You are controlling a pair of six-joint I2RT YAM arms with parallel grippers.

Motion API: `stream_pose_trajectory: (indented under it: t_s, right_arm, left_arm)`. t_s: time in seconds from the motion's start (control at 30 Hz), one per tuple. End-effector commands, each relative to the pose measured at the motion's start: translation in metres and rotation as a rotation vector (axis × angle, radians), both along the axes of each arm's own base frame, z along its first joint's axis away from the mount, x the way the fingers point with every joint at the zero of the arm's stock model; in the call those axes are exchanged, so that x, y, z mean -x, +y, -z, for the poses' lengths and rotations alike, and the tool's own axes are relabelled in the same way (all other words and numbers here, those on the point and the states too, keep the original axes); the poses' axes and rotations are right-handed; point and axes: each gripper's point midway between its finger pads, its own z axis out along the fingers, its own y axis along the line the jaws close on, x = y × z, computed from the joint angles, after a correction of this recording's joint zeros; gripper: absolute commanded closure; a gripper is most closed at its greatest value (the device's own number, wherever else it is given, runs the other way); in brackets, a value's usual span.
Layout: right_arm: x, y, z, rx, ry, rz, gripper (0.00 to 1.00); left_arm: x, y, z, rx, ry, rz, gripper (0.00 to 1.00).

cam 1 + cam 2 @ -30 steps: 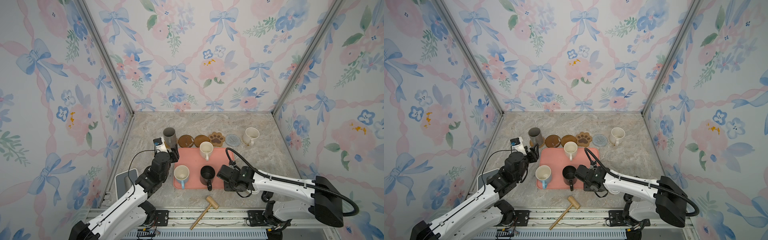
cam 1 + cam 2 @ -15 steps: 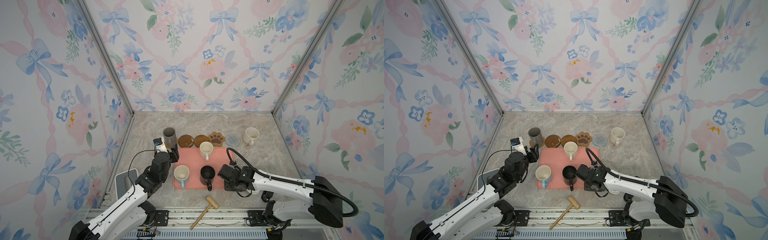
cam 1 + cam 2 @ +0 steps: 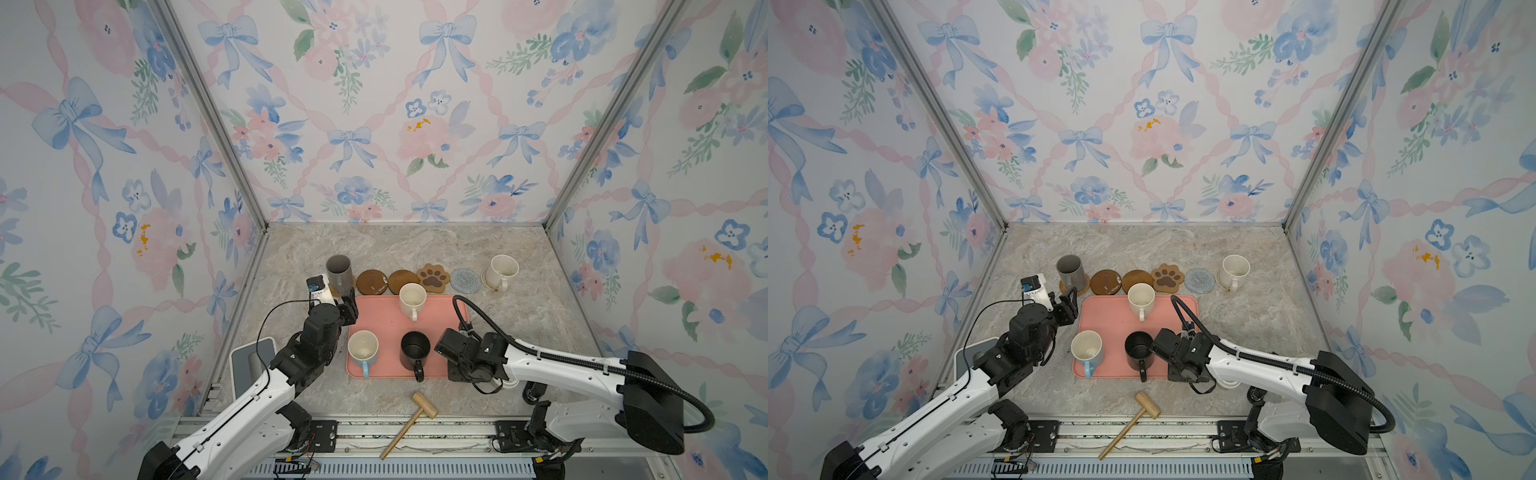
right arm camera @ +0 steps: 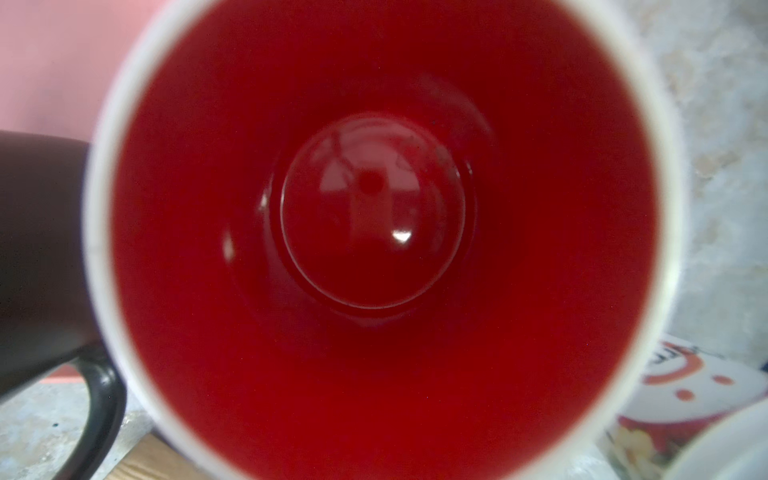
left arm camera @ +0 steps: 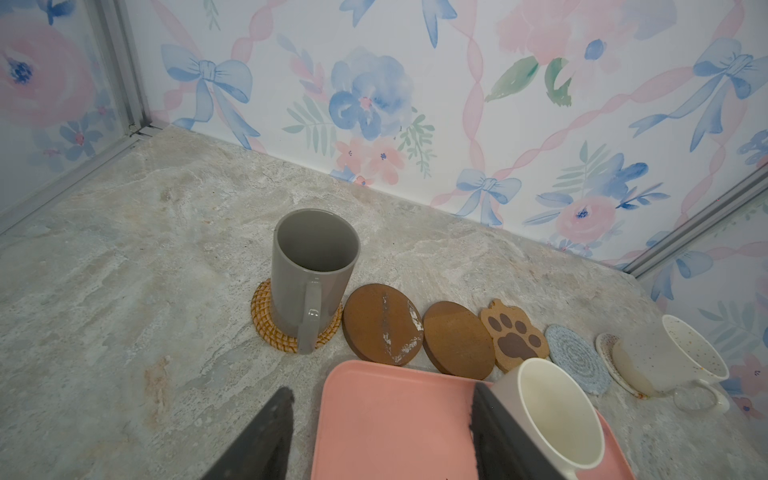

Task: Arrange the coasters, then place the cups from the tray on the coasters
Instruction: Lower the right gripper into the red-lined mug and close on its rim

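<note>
I count six coasters in one line along the far edge of the tray (image 3: 386,320): a tan rattan coaster (image 5: 266,316), two wooden rounds (image 5: 380,324) (image 5: 457,338), a paw coaster (image 5: 513,336), a grey-blue woven coaster (image 5: 577,359) and a cream woven coaster (image 5: 604,353). I read that line as deliberate, since it keeps each carry from the tray short.

There are six mugs. Two already stand on the end coasters: the grey mug (image 5: 311,266) on the rattan and the speckled white mug (image 5: 673,357) on the cream one. That leaves four coasters bare in the middle. Three mugs sit upright on the tray: the cream mug (image 3: 412,299), the blue-sided mug (image 3: 363,351) and the black mug (image 3: 414,351).

The sixth, the red-lined mug (image 4: 374,208), is directly under my right claw (image 3: 449,352), just beside the black mug at the tray's near right corner. I cannot make out whether it is on the tray or just off it. The wrist camera looks straight down into the mug, which suits a rim grasp. The claw's fingers show in no view, so I cannot tell whether it is wide, narrow or gripping.

My left claw (image 5: 380,390) hangs wide and empty over the tray's far left corner, near the grey mug, where it is out of the right arm's way. One wooden mallet (image 3: 424,405) lies on the counter (image 3: 519,324) in front of the tray.
</note>
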Motion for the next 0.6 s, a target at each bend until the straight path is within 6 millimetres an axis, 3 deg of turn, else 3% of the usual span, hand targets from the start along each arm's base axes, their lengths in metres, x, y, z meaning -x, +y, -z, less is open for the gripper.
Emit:
stream_pose_trajectory:
  t_s: [0.0, 0.1, 0.3, 0.57]
  right_arm:
    - [0.001, -0.009, 0.005, 0.033, 0.012, 0.015, 0.89]
    - [0.0, -0.014, 0.0, 0.063, 0.003, 0.013, 1.0]
    - [-0.005, -0.016, -0.017, 0.13, -0.048, -0.034, 1.0]
    - [-0.012, -0.009, -0.03, 0.092, -0.108, -0.054, 1.0]
  left_arm:
    - [0.0, 0.001, -0.001, -0.02, -0.005, -0.007, 0.36]
    - [0.0, 0.002, -0.001, -0.021, -0.006, -0.009, 0.36]
    - [0.001, 0.002, -0.002, -0.017, -0.008, -0.008, 0.36]
    - [0.003, 0.006, -0.004, -0.011, -0.02, -0.021, 0.36]
